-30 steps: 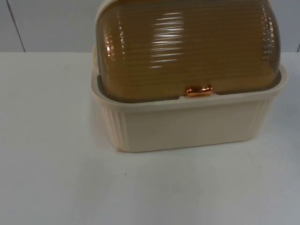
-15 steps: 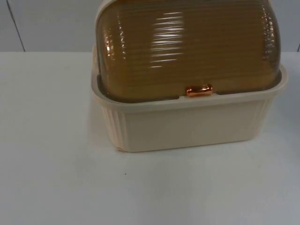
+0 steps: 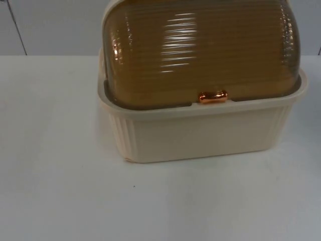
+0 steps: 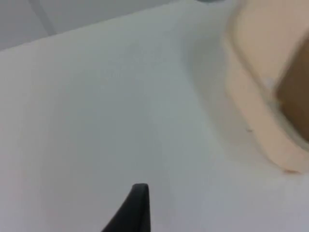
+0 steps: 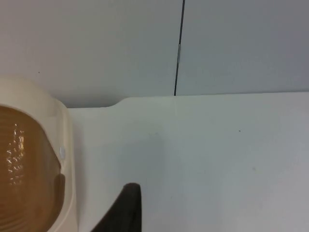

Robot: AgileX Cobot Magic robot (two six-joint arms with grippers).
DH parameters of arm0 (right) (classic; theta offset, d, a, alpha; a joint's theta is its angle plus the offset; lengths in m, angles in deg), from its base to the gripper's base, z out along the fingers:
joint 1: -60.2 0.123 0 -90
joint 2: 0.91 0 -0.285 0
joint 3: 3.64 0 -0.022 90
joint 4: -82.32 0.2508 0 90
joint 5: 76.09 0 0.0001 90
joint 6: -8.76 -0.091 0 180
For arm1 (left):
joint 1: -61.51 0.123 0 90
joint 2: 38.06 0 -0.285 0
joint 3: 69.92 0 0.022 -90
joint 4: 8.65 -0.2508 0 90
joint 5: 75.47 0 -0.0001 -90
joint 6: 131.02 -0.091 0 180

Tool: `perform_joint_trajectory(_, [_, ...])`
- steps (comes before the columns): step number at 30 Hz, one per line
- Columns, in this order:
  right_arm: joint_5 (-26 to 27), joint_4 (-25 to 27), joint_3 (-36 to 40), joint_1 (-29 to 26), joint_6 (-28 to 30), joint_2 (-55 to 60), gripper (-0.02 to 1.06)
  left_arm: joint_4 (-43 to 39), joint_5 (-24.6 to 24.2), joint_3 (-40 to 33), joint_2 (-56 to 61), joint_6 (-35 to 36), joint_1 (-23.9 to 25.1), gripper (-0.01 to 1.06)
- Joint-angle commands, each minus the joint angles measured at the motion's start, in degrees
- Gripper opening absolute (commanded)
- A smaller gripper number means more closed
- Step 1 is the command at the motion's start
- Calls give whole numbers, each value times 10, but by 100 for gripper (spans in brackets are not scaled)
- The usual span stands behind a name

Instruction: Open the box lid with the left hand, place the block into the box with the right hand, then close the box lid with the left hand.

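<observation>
Box (image 3: 200, 133): cream, mid-table, against the partition wall.
Lid (image 3: 200, 50): amber, shut, copper handle (image 3: 213, 97) at front (untouched).
Change: none since a second ago; opening not begun.
Left gripper (image 4: 137, 208): beside box, fingers unreadable.
Right gripper (image 5: 126, 205): waits alongside, likewise.

Left end effector (image 4: 137, 205) hovering, right end effector (image 5: 126, 205) hovering

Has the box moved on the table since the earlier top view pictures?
No. In the top view the box sits at the same spot against the partition wall, and its copper handle has not shifted.
</observation>
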Motion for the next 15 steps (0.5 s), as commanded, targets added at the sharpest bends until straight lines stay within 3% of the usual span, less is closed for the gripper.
perform_joint_trajectory(1, [7,-3,-3,-1,-3,0,105,7,15,4,-15,-24,-41,105])
perform_joint_trajectory(5, [6,-7,-3,-1,-3,0,105,-12,25,24,-72,-55,-153,105])
perform_joint_trajectory(6, [6,-7,-3,-1,-3,0,105,-12,25,24,-72,-55,-153,105])
perform_joint_trajectory(11, [2,-16,-3,-1,-3,0,105,-64,-7,91,-159,-104,-269,105])
perform_joint_trajectory(15, [2,-17,-3,-1,-3,0,105,-116,-6,107,-196,-131,-324,105])
